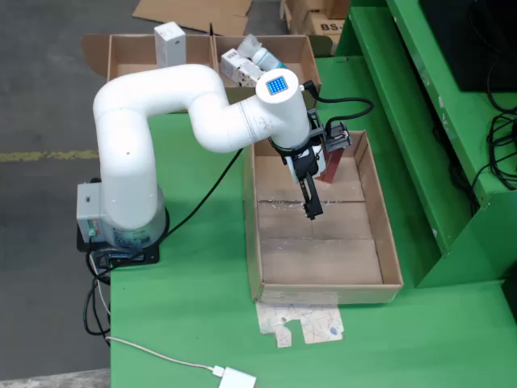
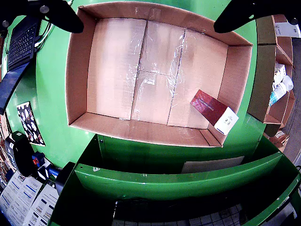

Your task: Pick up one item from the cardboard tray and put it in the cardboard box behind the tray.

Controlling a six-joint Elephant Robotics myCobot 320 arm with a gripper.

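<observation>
The view from above shows a white adapter (image 1: 236,378) and its cable at the near edge of the green tabletop (image 1: 194,323), with a flat scrap of cardboard (image 1: 300,322) just beyond. Touching that scrap is the near wall of the tray (image 1: 252,242), a long open cardboard tray whose floor is almost bare. The end effector (image 1: 311,212) hangs over the tray's middle, its dark fingers pointing down. A red carton (image 1: 331,164) lies in the tray's far right corner, partly hidden behind the wrist, beyond the fingertips and to their right. The white arm (image 1: 161,121) bends over the far end of the tray from its base on the left. Farther back, on the tabletop, stands the box (image 1: 129,55), with white packages inside.

The view that rides on the end effector shows the two fingers (image 2: 56,14) spread wide at the upper corners, holding nothing. Here the carton (image 2: 214,111), red with a white end, rests against the tray's wall in the lower right corner, well apart from both fingers.
</observation>
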